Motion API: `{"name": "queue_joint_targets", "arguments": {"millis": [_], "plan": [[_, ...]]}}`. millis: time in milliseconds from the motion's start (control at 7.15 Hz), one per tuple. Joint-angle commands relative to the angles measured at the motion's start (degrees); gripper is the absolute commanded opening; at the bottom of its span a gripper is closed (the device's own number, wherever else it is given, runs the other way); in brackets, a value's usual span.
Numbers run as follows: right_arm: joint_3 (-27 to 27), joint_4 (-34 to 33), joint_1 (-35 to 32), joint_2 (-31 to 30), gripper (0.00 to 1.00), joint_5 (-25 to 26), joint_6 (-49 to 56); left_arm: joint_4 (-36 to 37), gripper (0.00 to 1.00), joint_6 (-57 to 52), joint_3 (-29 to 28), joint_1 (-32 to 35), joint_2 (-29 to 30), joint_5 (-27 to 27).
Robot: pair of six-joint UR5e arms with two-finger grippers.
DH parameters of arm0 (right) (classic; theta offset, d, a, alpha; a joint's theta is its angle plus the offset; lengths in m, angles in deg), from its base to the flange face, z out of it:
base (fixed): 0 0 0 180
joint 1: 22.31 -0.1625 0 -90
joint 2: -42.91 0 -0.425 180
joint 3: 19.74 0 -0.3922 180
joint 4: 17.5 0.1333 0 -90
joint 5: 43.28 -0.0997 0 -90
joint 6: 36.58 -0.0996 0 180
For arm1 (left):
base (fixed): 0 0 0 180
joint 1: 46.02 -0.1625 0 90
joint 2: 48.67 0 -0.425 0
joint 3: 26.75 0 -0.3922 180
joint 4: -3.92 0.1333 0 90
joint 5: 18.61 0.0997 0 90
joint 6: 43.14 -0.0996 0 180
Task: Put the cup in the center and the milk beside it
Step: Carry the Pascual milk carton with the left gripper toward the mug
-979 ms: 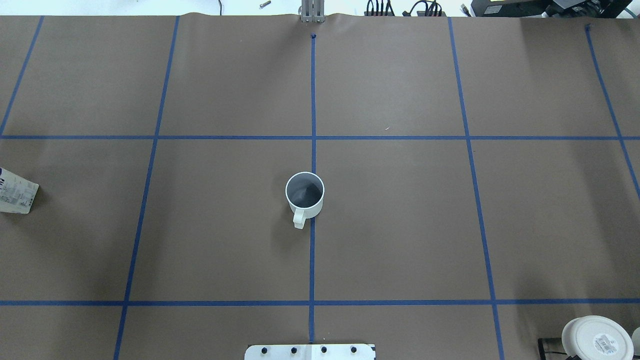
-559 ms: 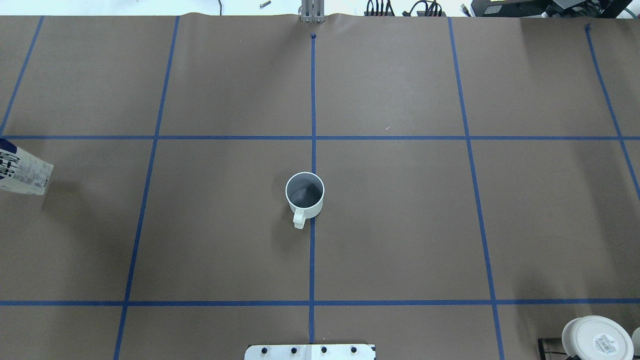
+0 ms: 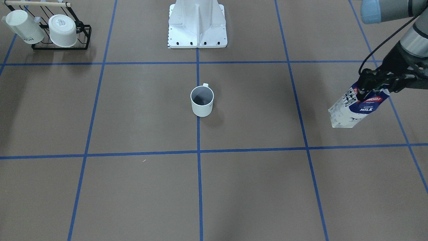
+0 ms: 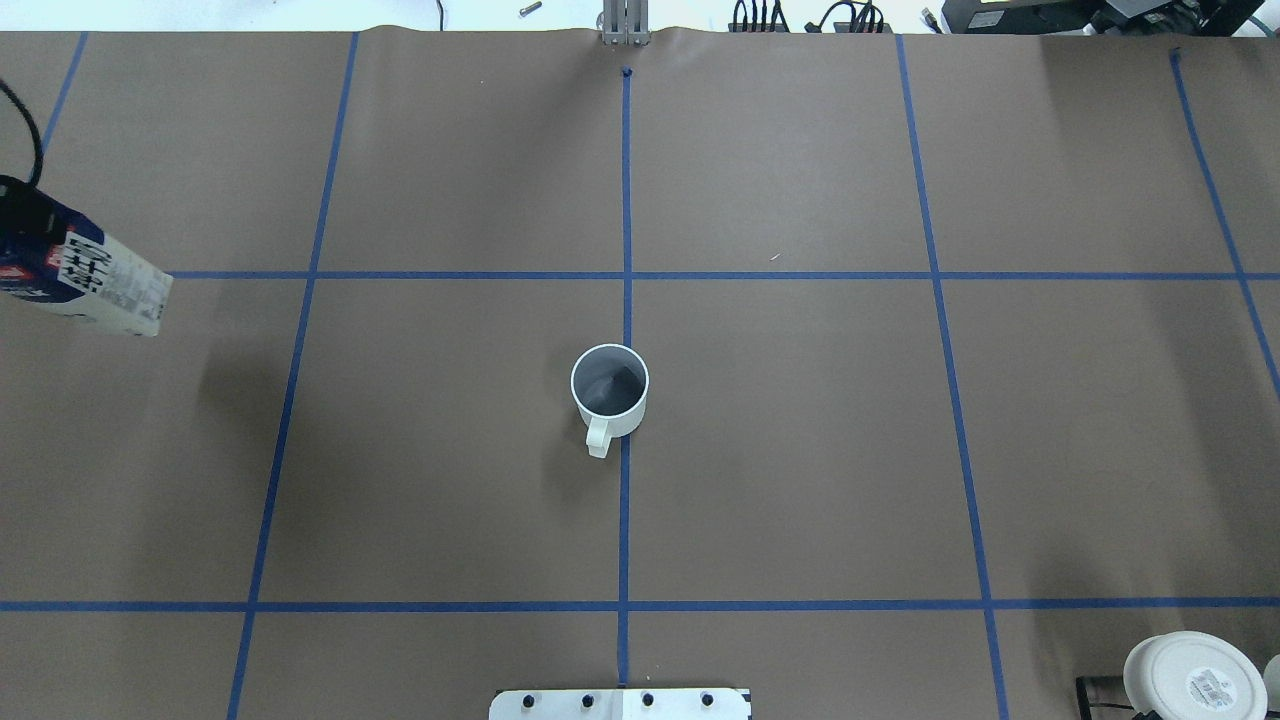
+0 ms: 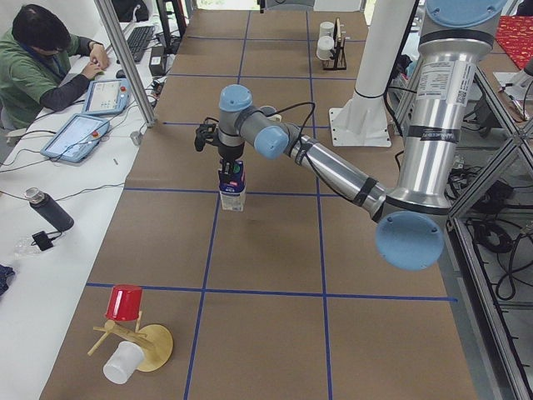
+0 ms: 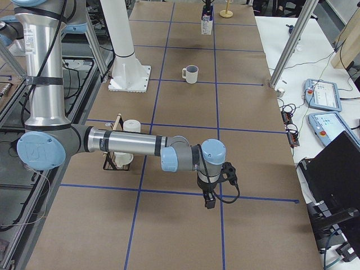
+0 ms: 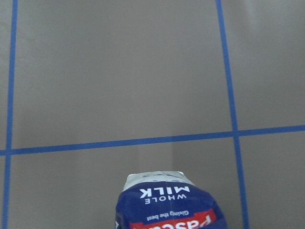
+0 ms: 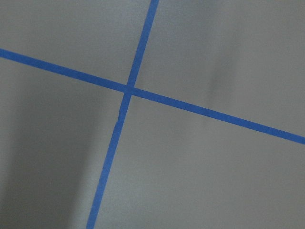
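Left pincer [image 3: 367, 90] grips the milk [image 3: 349, 112], partly cut off overhead.

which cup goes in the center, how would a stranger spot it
Start at the robot's white base plate and follow the blue tape line out across the brown table. The cup stands upright on that line, alone at mid-table. Unlike the two white cups held in the black wire rack at the corner, it is small, handled and dark grey inside.
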Motion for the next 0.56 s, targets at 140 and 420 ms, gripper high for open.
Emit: {"name": "queue_joint_targets", "arguments": {"millis": [140,420], "plan": [[0.5,0.0,0.0,0.0,1.00,0.1,0.0,13.1,0.16,15.8,-0.1,-15.2,16.9,8.0],[0.8,0.0,0.0,-0.1,1.00,0.0,0.0,17.3,0.16,22.3,-0.4,-23.1,23.0,11.9]]}}
